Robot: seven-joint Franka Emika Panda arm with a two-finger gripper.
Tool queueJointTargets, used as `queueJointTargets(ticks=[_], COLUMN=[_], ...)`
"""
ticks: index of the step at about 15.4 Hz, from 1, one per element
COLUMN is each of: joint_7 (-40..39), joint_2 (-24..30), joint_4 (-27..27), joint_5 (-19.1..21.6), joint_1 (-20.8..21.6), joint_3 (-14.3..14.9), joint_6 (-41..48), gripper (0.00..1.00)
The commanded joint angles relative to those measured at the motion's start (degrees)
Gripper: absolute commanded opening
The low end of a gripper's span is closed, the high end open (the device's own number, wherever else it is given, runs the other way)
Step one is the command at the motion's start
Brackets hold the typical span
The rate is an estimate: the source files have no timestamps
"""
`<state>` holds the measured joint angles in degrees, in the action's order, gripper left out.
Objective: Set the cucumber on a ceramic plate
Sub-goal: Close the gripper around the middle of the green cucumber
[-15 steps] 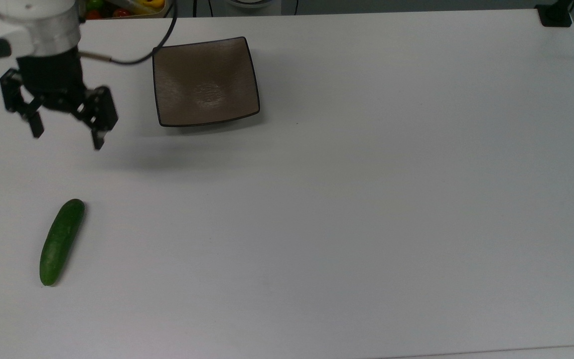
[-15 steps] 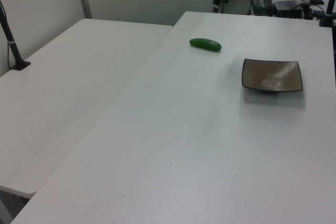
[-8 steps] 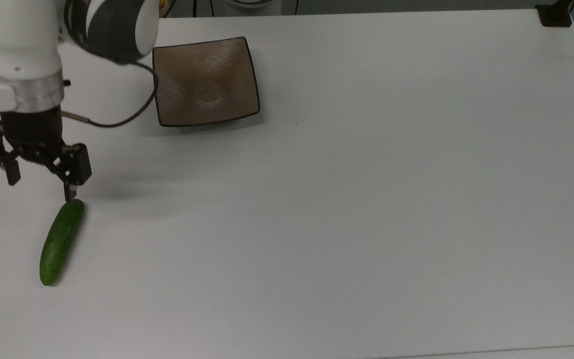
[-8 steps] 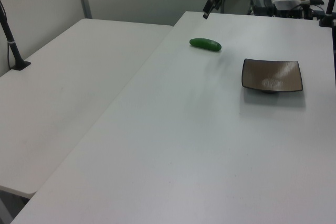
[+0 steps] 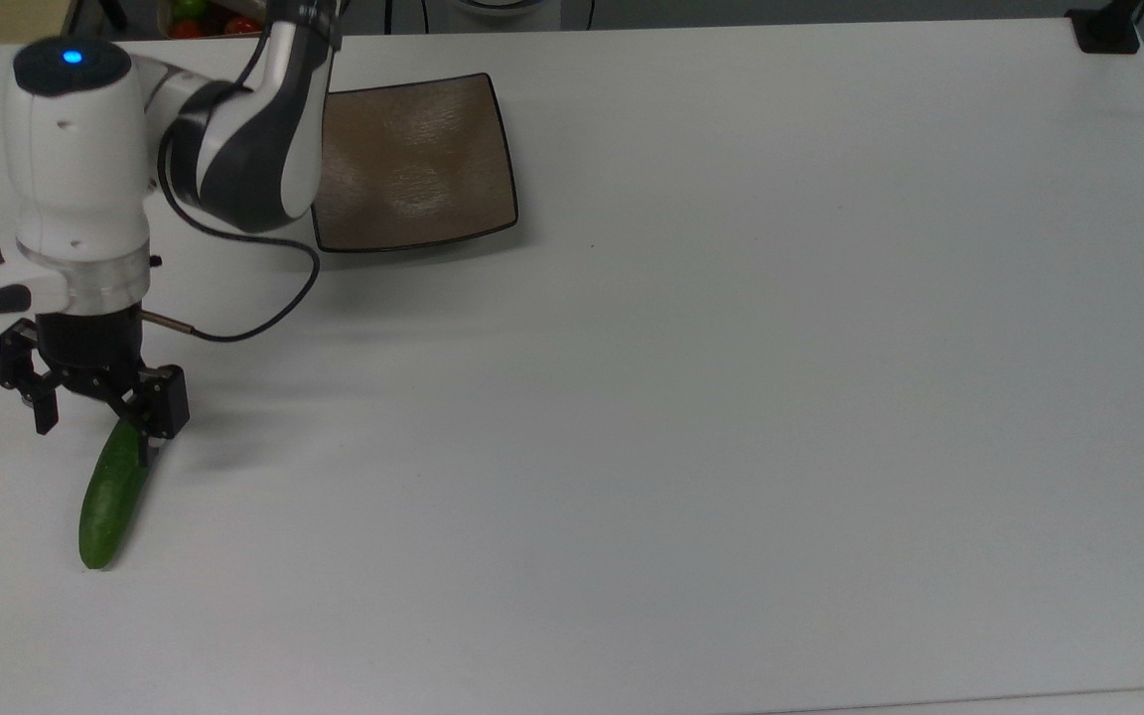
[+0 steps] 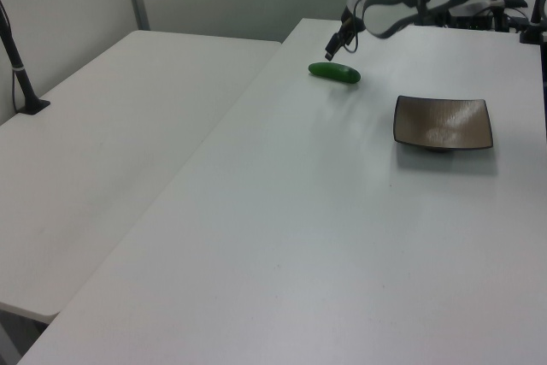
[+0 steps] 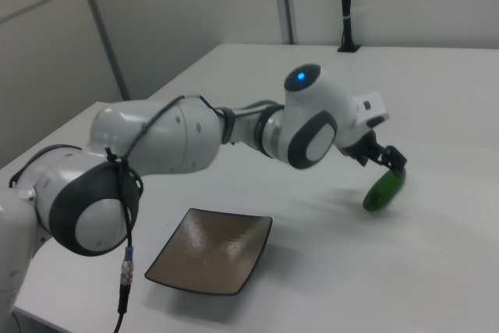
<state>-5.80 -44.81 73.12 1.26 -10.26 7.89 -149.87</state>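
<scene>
The dark green cucumber [image 5: 111, 500] lies on the white table near the top view's lower left; it also shows as the cucumber [image 6: 334, 73] in the left view and the cucumber [image 7: 384, 190] in the right view. My gripper [image 5: 95, 437] hangs open right over the cucumber's upper end, one finger on each side, with the end partly covered. It appears as the gripper [image 6: 339, 50] and the gripper [image 7: 386, 158] in the side views. The square brown ceramic plate [image 5: 413, 164] sits empty well apart from it, partly behind my arm; plate [image 6: 443, 122], plate [image 7: 210, 259].
A black cable [image 5: 244, 333] loops from my wrist over the table. A black clamp [image 5: 1106, 30] sits at the top view's upper right corner. A box of coloured items [image 5: 205, 15] stands beyond the far edge. A second white table [image 6: 111, 143] adjoins in the left view.
My arm has swung down the top view from beside the plate to the cucumber, and the open gripper has come over its upper end. Cucumber and plate have not moved.
</scene>
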Motion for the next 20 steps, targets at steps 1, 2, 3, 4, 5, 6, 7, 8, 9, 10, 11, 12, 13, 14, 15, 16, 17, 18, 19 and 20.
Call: queueJointTargets(ticks=[1,2,3,4,5,6,7,8,9,10,11,12,13,14,15,16,17,18,19,20], joint_7=[1.84,1.84,1.76,1.75,1.58,1.49,1.4,1.32,1.31,1.23,1.23,1.14,0.36,-0.61,-1.66,-2.11,-2.11,-2.11,-1.94,-1.94], joint_2=[-3.26,-3.61,-3.88,-4.58,-4.84,-4.93,-5.11,-5.46,-5.46,-5.37,-5.37,-5.37,-5.37,-5.37,-5.37,-5.37,-5.29,-5.11,-4.67,-3.63], joint_4=[-2.1,-2.02,-1.93,-2.02,-2.02,-1.84,-1.84,-1.84,-1.84,-1.75,-1.75,-1.67,-1.58,-1.49,-1.4,-1.23,-1.05,-0.96,-0.88,0.17], joint_5=[-0.12,-0.2,-0.55,-0.56,-0.73,-0.73,-0.82,-0.82,-0.82,-0.82,-0.82,-0.82,-0.82,-0.82,-0.82,-0.82,-0.82,-0.82,-0.82,-0.82], joint_1=[-0.72,-0.72,-0.72,-0.72,-0.72,-0.72,-0.72,-0.72,-0.72,-0.72,-0.72,-0.72,-0.64,-0.64,-0.64,-0.64,-0.64,-0.55,-0.55,-0.37], joint_3=[-0.42,-0.42,-0.42,-0.42,-0.33,-0.42,-0.42,-0.42,-0.42,-0.42,-0.42,-0.42,-0.42,-0.42,-0.42,-0.33,-0.42,-0.42,-0.42,-0.42], joint_6=[-3.23,-3.67,-3.84,-3.93,-3.93,-3.93,-3.93,-3.93,-3.93,-3.93,-3.93,-3.93,-3.93,-3.93,-3.93,-3.85,-3.85,-3.85,-3.76,-3.58], gripper=[1.0,1.0,1.0,1.0,1.0,0.98,0.93,0.82,0.76,0.67,0.59,0.51,0.4,0.26,0.15,0.07,0.05,0.04,0.04,0.04])
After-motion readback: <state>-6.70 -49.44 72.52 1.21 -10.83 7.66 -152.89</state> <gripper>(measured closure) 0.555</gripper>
